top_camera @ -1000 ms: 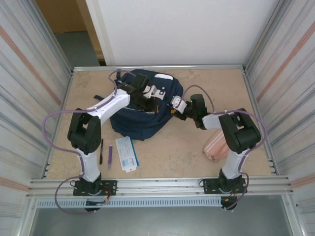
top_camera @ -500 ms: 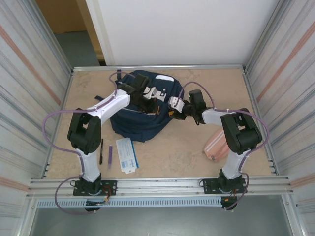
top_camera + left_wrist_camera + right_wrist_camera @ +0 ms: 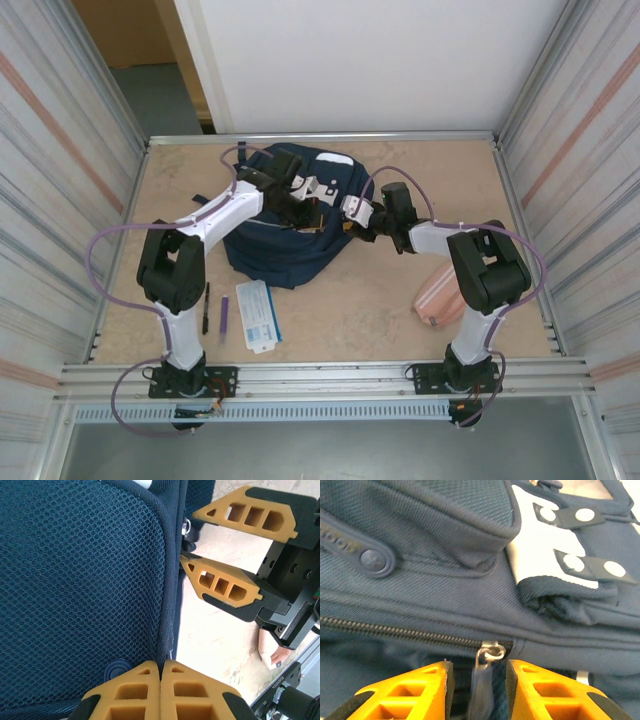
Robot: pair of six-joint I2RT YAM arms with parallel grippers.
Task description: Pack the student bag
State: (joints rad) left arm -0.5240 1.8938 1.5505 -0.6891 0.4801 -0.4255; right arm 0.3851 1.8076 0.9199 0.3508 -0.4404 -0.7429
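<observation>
The right pincer (image 3: 478,676) has slid in over the counter (image 3: 370,300) to the student bag (image 3: 285,248) and narrowed. Its jaws now straddle the zip pull (image 3: 489,653), spread with a sliver of gap each side, not yet pinching. Opening the zip looks about to begin. The left pincer (image 3: 161,679) is pressed together at the bag's mesh seam. The bag lies flat beneath it, left of the right pincer, its long axis running near-left to far-right with the white patch at the far end.
</observation>
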